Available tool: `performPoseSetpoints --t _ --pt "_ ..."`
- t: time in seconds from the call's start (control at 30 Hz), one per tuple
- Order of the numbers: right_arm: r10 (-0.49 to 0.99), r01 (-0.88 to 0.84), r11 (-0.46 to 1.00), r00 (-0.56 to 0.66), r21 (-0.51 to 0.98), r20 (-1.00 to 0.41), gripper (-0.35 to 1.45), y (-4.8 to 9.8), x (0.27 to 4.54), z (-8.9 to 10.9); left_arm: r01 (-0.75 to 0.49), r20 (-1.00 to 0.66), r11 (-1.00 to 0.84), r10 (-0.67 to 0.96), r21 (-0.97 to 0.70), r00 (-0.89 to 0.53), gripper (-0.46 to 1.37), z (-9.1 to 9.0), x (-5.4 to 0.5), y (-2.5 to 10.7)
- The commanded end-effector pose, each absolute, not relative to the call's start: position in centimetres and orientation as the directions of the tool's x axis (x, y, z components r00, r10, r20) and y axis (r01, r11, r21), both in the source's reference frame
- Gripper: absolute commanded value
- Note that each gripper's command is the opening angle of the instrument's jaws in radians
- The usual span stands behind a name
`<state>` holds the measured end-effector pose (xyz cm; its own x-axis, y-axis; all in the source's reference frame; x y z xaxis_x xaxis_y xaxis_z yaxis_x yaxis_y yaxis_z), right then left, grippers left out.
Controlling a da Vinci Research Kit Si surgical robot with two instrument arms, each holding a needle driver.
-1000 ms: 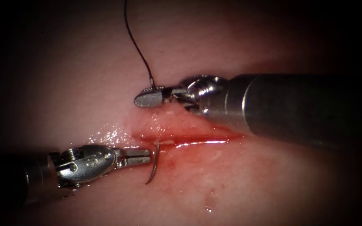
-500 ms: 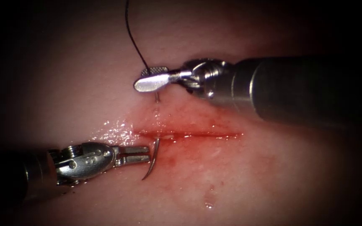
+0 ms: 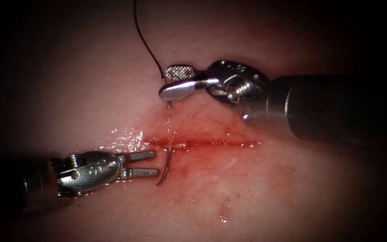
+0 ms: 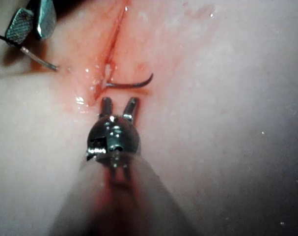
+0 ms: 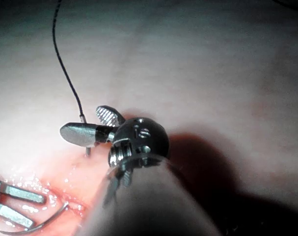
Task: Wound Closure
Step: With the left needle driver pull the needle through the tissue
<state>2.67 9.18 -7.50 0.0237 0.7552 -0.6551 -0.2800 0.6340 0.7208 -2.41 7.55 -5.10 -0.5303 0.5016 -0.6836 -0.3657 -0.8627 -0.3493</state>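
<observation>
The curved needle (image 3: 166,165) sits in the tissue at the cut's (image 3: 211,143) left end. Its tail goes in on the far side at the tail (image 3: 169,105). Its pointed part arcs out on the near side. The black thread (image 3: 144,40) runs up from the tail. My right tool (image 3: 172,81) hangs open around the tail's top and grips nothing. My left tool (image 3: 154,163) stands open just left of the needle's exposed part, not touching it. The left wrist view shows those open jaws as the left tool (image 4: 118,102) below the needle (image 4: 131,84). The right wrist view shows the right tool (image 5: 85,122) spread beside the thread (image 5: 65,73).
Red fluid (image 3: 189,127) stains the tissue along both lips of the cut, and wet shine lies at its left end. A small droplet (image 3: 224,218) sits on the near tissue. The right tool's thick shaft (image 3: 337,107) lies over the far right of the tissue.
The right jaws let go of the needle's tail and drew slightly right; the lifted far lip settled flat. The left jaws opened wider beside the needle.
</observation>
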Motion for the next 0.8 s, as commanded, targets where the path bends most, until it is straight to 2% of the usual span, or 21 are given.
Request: performPoseSetpoints --t 0.03,0.33,0.47,0.6,0.67,0.77,0.8 --pt "0.744 -0.295 0.645 0.034 0.705 -0.667 1.22 9.17 2.62 -7.5 -0.362 -0.691 -0.867 0.493 -0.341 -0.529 0.36 -5.1 -2.41 7.55" --pt "0.74 -0.333 0.648 0.066 0.685 -0.669 1.2 9.12 2.29 -7.52 -0.273 -0.75 -0.917 0.396 -0.291 -0.53 0.28 -5.12 -2.47 7.53" --pt "0.742 -0.345 0.647 0.078 0.68 -0.666 1.19 9.04 2.17 -7.54 -0.205 -0.802 -0.945 0.324 -0.254 -0.501 0.35 -5.14 -2.57 7.49" --pt "0.737 -0.343 0.652 0.077 0.677 -0.671 1.18 9.0 2.14 -7.53 -0.173 -0.831 -0.958 0.283 -0.227 -0.479 0.31 -5.16 -2.65 7.47" --pt "0.734 -0.342 0.656 0.079 0.673 -0.675 1.19 8.97 2.13 -7.51 -0.157 -0.84 -0.963 0.267 -0.218 -0.473 0.34 -5.17 -2.69 7.45" --pt "0.726 -0.339 0.664 0.082 0.666 -0.682 1.19 8.92 2.14 -7.47 -0.144 -0.843 -0.967 0.255 -0.212 -0.473 0.59 -5.17 -2.76 7.43" --pt "0.725 -0.337 0.666 0.083 0.665 -0.684 1.18 8.91 2.15 -7.46 -0.146 -0.843 -0.967 0.255 -0.21 -0.473 0.63 -5.17 -2.77 7.43"
